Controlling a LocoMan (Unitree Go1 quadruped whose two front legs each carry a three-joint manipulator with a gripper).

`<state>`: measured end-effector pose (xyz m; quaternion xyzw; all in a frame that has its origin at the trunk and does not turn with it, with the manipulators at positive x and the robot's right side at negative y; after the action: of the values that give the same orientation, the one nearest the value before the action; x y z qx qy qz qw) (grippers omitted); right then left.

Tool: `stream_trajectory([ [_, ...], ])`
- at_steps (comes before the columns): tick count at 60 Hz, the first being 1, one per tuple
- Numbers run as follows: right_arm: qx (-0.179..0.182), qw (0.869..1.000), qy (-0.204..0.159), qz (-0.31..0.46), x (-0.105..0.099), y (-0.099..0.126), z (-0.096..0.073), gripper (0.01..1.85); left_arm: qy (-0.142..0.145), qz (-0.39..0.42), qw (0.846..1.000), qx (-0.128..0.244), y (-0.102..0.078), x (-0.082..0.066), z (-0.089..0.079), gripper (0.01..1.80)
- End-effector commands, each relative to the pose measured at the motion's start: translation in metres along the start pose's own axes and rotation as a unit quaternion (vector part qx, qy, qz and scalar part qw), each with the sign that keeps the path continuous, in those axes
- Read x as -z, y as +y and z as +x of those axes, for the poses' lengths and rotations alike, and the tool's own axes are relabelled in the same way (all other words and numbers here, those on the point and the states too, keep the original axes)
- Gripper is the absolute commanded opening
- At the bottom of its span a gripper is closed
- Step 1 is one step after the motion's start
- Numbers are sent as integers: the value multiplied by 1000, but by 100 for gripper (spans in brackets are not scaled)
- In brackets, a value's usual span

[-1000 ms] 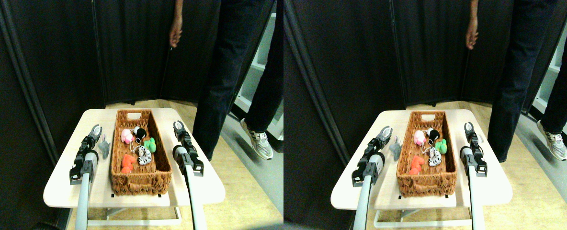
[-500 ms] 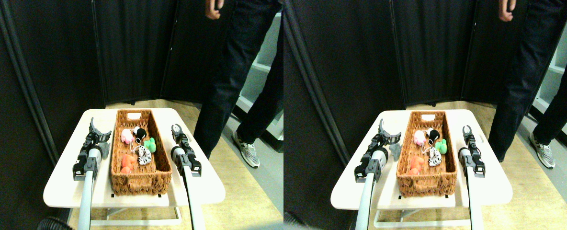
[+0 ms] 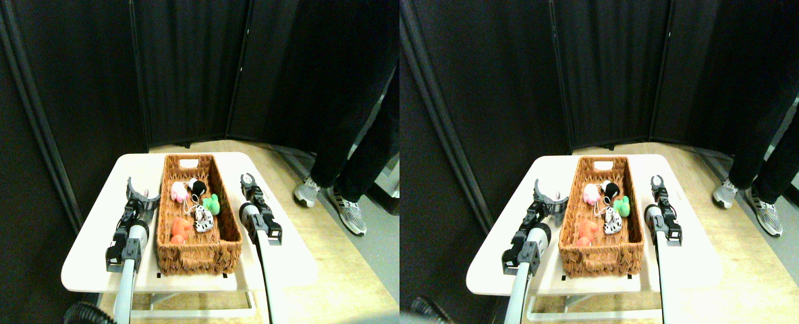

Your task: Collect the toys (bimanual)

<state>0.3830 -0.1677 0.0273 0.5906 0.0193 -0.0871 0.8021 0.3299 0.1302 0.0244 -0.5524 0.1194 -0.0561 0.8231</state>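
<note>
Flanking the wicker basket [image 3: 199, 253] on the surface [image 3: 89, 260], the left tool [image 3: 140, 194] is spread wide; the right tool's [image 3: 247, 179] state I cannot tell. Toys [image 3: 197, 202] lie inside the basket.

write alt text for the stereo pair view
A wicker basket on a pale table holds pink, black, green, spotted and orange toys. The left gripper is open beside it; a person's legs stand right.
</note>
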Motion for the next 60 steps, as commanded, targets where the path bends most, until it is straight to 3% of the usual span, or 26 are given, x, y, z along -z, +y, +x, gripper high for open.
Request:
stream_trajectory([
  [1,-23,1000,2,11,4,6,1,1,5,-5,1000,4,7,9,3,82],
  [27,-16,1000,1,12,9,5,2,1,-30,-34,999,12,35,12,7,61],
  [60,4,1000,-8,14,7,-4,3,1,-33,-43,998,8,46,8,18,67],
])
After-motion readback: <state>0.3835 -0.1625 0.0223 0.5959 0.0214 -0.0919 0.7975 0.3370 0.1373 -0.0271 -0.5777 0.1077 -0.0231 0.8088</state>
